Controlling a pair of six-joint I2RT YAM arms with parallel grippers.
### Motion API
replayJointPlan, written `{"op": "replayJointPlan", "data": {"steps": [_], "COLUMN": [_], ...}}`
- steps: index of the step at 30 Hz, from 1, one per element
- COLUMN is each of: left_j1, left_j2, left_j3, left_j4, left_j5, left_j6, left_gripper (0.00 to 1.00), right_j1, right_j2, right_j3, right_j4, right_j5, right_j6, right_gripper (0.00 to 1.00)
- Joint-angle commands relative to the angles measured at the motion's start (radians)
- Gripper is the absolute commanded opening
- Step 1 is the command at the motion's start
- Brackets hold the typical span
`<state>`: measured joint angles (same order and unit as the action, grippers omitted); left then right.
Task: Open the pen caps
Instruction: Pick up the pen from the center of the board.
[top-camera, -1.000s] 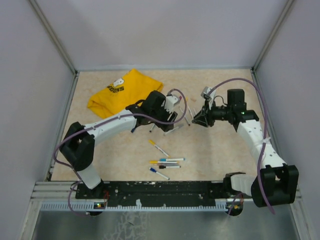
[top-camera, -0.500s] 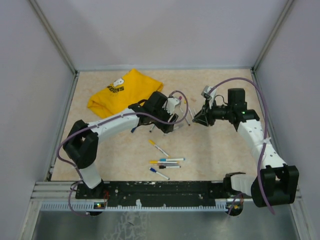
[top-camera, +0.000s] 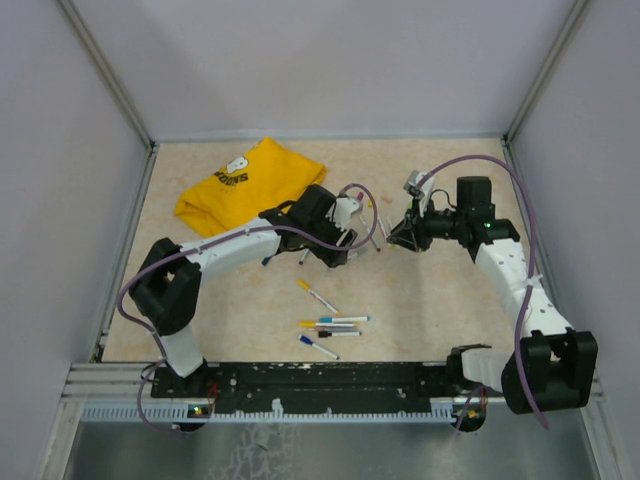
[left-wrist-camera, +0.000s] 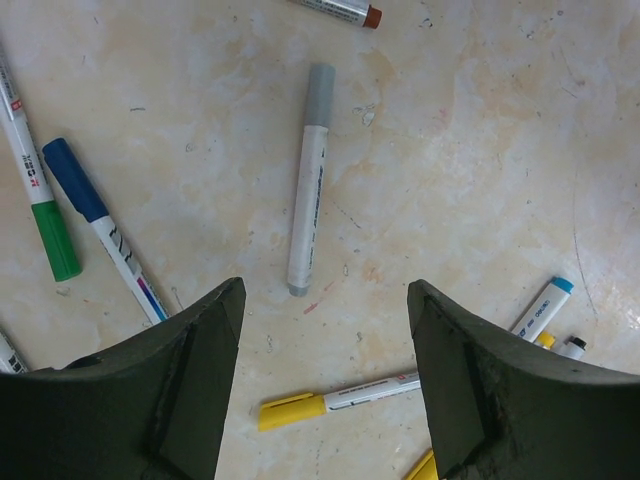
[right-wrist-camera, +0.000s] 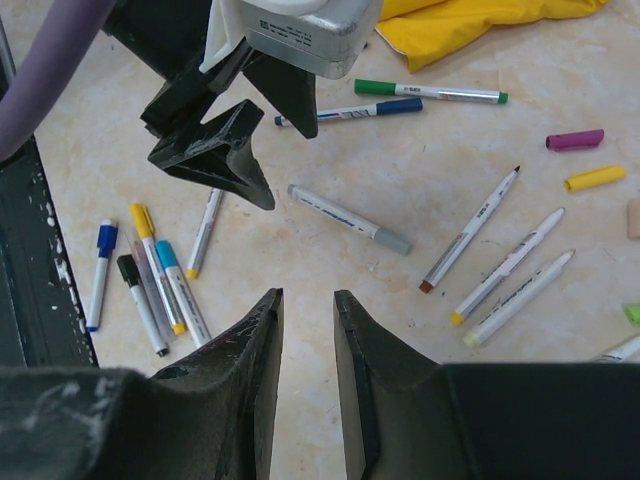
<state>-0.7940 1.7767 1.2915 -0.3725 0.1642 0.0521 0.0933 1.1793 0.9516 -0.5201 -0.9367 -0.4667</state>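
A grey-capped pen lies on the table just ahead of my left gripper, which is open and empty above it. A yellow-capped pen lies under the jaws. In the right wrist view the same grey pen sits beside the left gripper. My right gripper hovers with a narrow empty gap between its fingers. Loose pen caps, a purple one and a yellow one, lie to the right. Three uncapped pens lie nearby. From above, both grippers face each other mid-table.
A yellow T-shirt lies at the back left. Several capped pens are grouped near the front middle. A blue pen and a green pen lie left of the left gripper. Walls enclose the table.
The left gripper has moved slightly down and its jaws have widened a little. The right arm has not moved.
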Motion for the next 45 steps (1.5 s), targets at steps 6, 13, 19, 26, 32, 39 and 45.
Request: {"op": "replayJointPlan", "data": {"steps": [6, 13, 19, 26, 32, 39, 45], "left_j1": [0.003, 0.004, 0.005, 0.006, 0.006, 0.001, -0.019], "left_j2": [0.015, 0.09, 0.182, 0.236, 0.257, 0.255, 0.263], "left_j3": [-0.015, 0.066, 0.166, 0.196, 0.194, 0.169, 0.156], "left_j4": [0.053, -0.009, -0.078, -0.104, -0.116, -0.118, -0.127], "left_j5": [-0.023, -0.038, -0.032, 0.015, 0.033, 0.032, -0.018], "left_j6": [0.045, 0.08, 0.111, 0.129, 0.123, 0.091, 0.079], "left_gripper": [0.72, 0.72, 0.7, 0.6, 0.53, 0.49, 0.49], "right_j1": [-0.015, -0.02, -0.032, -0.049, -0.056, -0.058, -0.057], "right_j2": [-0.001, 0.002, -0.001, -0.001, 0.002, 0.007, 0.012], "right_j3": [0.04, 0.038, 0.039, 0.039, 0.038, 0.038, 0.037], "right_j4": [0.017, 0.017, 0.015, 0.017, 0.017, 0.016, 0.015], "right_j5": [-0.006, -0.008, -0.01, -0.014, -0.016, -0.024, -0.033], "right_j6": [-0.009, -0.007, -0.007, -0.006, -0.004, -0.004, -0.005], "right_gripper": [0.28, 0.27, 0.27, 0.28, 0.28, 0.27, 0.28]}}
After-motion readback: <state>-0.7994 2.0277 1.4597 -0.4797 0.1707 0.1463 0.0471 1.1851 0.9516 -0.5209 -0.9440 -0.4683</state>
